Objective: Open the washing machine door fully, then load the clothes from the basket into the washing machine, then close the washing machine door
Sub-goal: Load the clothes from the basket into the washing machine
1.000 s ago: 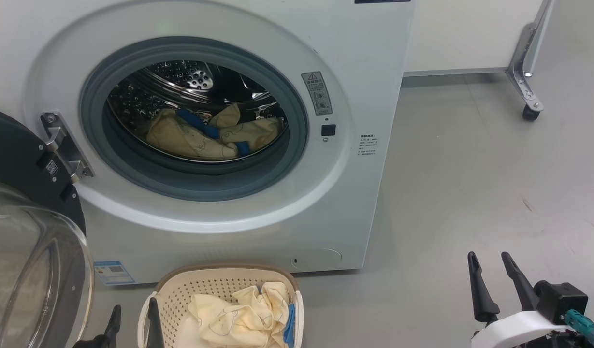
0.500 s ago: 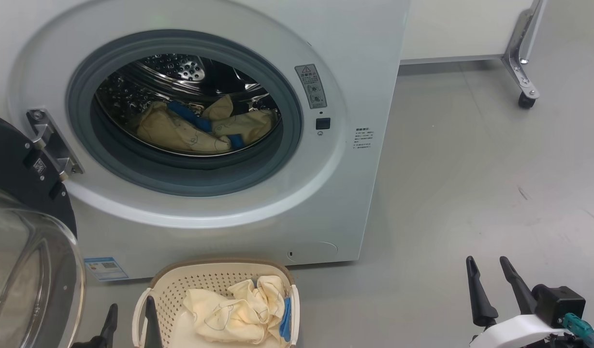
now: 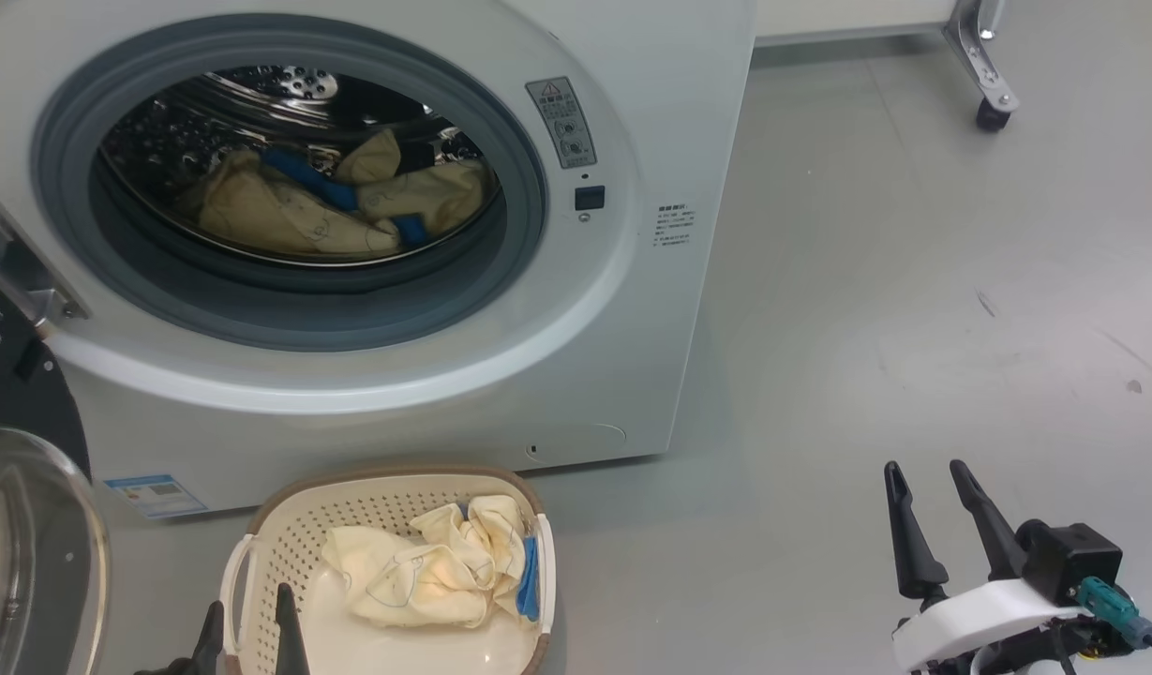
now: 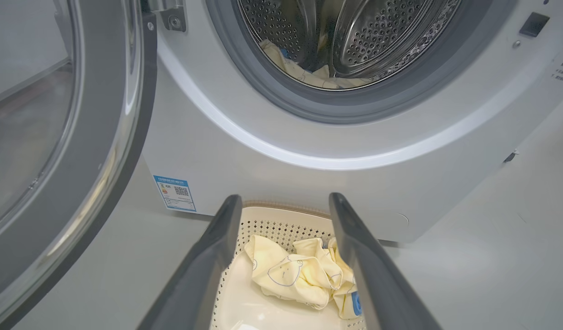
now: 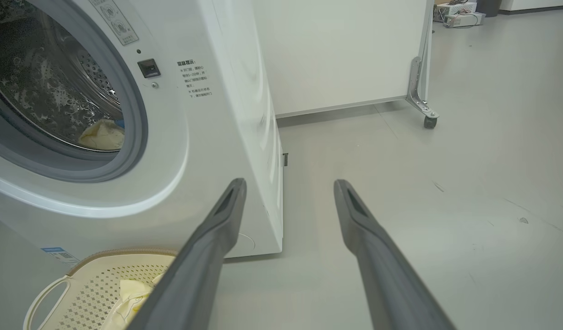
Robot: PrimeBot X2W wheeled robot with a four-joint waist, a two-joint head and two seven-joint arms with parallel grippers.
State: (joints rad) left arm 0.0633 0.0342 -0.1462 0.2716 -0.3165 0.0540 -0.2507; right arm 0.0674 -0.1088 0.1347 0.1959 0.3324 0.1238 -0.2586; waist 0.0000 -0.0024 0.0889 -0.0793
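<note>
Door point(image 4: 102, 151) swung wide on left hinge. Basket point(image 3: 388, 475) holding clothes point(image 3: 426, 562) just before washing machine point(image 3: 585, 375). Left gripper point(image 3: 247, 623) above basket, right gripper point(image 3: 926, 473) well aside; both jaws spread, empty.

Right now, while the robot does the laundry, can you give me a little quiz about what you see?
1. True or false: the washing machine door is shut.
2. Between the basket and the drum, where do clothes lie? A) basket only B) drum only C) both
3. Fill in: the left gripper and right gripper both stand ____.
Key: 1 false; 2 C; 3 open.
</note>
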